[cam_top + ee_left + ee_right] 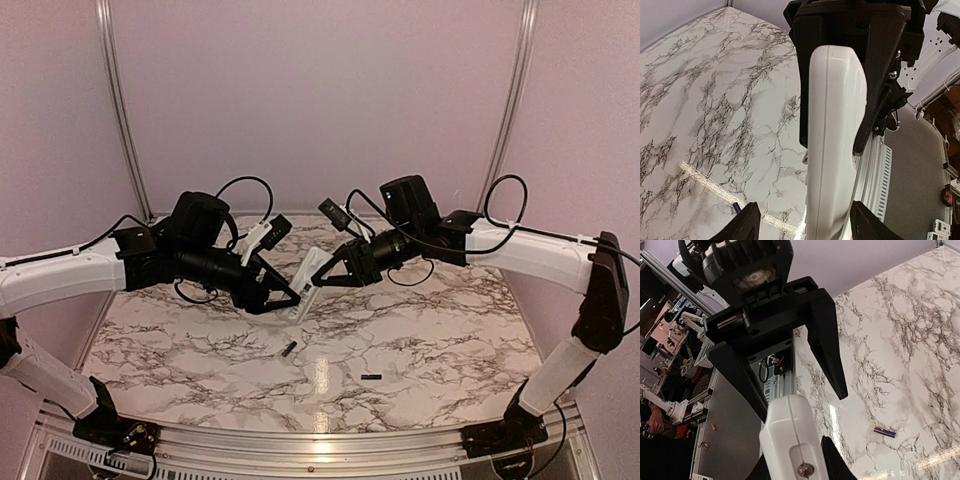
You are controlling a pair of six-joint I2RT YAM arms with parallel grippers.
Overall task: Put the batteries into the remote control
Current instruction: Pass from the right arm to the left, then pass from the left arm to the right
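Observation:
The white remote control [304, 291] is held in the air above the marble table [450, 330], between both grippers. My right gripper [320, 278] is shut on one end of it; in the right wrist view the remote [787, 435] sits tight between its fingers. My left gripper [288, 300] is open around the other end, its fingers [829, 352] spread wide. In the left wrist view the remote [835, 130] lies close to the right-hand finger. One black battery [289, 348] lies on the table below the grippers, and also shows in the left wrist view [735, 208]. A second battery [371, 377] lies nearer the front [885, 432].
Pale walls with upright metal posts [118, 100] close the back and sides. A metal rail [300, 462] runs along the near edge by the arm bases. Cables [245, 185] loop over both wrists.

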